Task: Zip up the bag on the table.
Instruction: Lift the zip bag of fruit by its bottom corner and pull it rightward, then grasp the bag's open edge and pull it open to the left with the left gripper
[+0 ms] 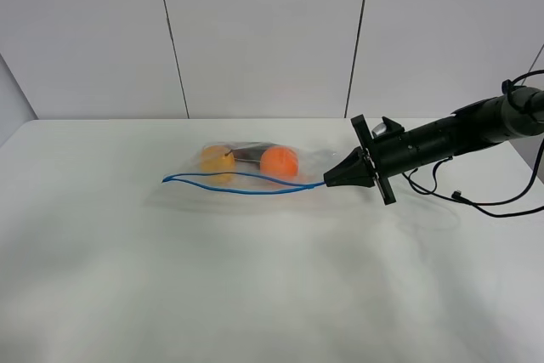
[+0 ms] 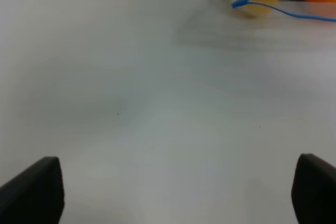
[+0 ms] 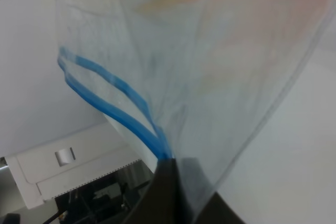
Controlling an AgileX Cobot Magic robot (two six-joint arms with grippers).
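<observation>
While the white table [image 1: 255, 295] fills most of your high view, the clear bag [image 1: 319, 161] lies flat on it a little behind the middle, with its long edge running left to right. Your right arm [image 1: 459, 133] comes in low from the right side, stretched toward the bag's right end. Through the plastic you can see an orange fruit [image 1: 279, 161] and, to its left, a yellow fruit [image 1: 216, 159]. Something dark sits between them that you cannot make out.

The blue zipper strip [image 1: 246, 190] runs along the bag's near edge. In the right wrist view its two tracks lie apart and meet only at the far left end and at the tips of your right pincer [image 1: 327, 182]. That pincer is pinched tight on the bag at the right end of the strip. Your left pincer [image 2: 173, 190] is spread wide with nothing in it, over bare table and well apart from the bag's left end.
</observation>
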